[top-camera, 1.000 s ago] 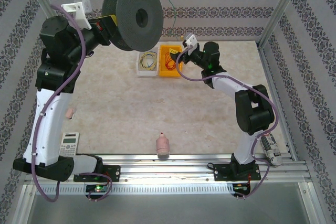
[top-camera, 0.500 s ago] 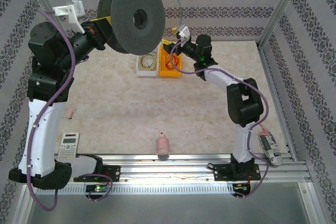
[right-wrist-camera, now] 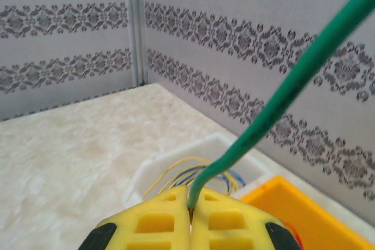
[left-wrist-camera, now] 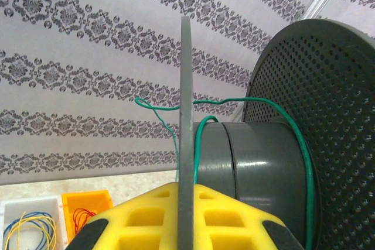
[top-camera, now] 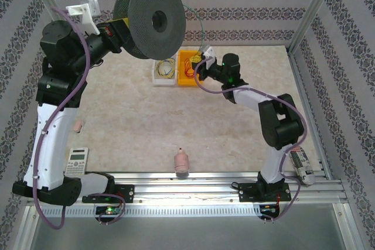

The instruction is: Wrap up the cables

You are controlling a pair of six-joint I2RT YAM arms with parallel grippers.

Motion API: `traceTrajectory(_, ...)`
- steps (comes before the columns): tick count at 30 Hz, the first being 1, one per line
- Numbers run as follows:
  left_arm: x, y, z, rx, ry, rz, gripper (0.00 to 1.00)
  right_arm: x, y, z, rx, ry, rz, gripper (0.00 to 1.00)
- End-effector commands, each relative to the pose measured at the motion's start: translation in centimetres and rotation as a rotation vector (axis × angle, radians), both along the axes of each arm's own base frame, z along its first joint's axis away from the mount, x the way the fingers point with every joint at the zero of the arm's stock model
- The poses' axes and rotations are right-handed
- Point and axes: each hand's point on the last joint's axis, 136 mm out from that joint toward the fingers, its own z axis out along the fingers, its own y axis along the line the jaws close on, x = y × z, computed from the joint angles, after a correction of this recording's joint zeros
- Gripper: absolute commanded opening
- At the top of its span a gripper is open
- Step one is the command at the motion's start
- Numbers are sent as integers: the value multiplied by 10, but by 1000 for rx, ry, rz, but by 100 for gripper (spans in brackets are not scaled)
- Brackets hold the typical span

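Observation:
My left gripper (top-camera: 121,28) is raised at the back left, shut on the flange of a black spool (top-camera: 153,21). In the left wrist view the flange edge (left-wrist-camera: 186,115) runs between the yellow fingers (left-wrist-camera: 146,218), and a green cable (left-wrist-camera: 198,144) loops around the hub. That green cable (top-camera: 198,24) arcs from the spool down to my right gripper (top-camera: 200,62). The right gripper (right-wrist-camera: 190,206) is shut on the green cable (right-wrist-camera: 281,95) above the bins. A white bin (top-camera: 156,80) holds yellow and blue cables (right-wrist-camera: 176,174); an orange bin (top-camera: 183,84) holds red ones.
A calculator (top-camera: 77,161) lies by the left arm's base, with a small pink piece (top-camera: 77,125) further in. A pink bottle-like object (top-camera: 182,161) stands at the near edge. A marker-like item (top-camera: 302,165) lies near the right base. Aluminium posts (top-camera: 304,21) frame the papered walls.
My right gripper has closed on the green cable and dropped slightly toward the bins. The left arm swung the spool a little and came back near where it was.

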Motion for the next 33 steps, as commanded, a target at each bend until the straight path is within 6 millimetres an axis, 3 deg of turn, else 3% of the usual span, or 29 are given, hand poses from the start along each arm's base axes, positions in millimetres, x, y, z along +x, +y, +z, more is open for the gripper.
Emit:
traceTrajectory(1,-11,-1,48,-63,-157,-7,0,-40,-5,25,8,-23,80,0)
traceTrajectory(7,24,8,25,-29,-105,90,0,-109,4,24,-123,173,202,0)
traceTrajectory(13,64,13,14,-55,-90,165,0,-189,13,4,-377,440,314,0)
traceTrajectory(16,86,14,5,-56,-56,201,0,-228,14,-6,-483,504,370,0)
traceTrajectory(19,109,14,-14,-20,2,239,0,-261,18,-3,-576,515,422,0)
traceTrajectory(26,149,-5,-77,167,139,298,0,-312,43,56,-658,369,564,0)
traceTrajectory(33,165,-32,-141,410,271,292,0,-332,57,118,-676,172,652,0)
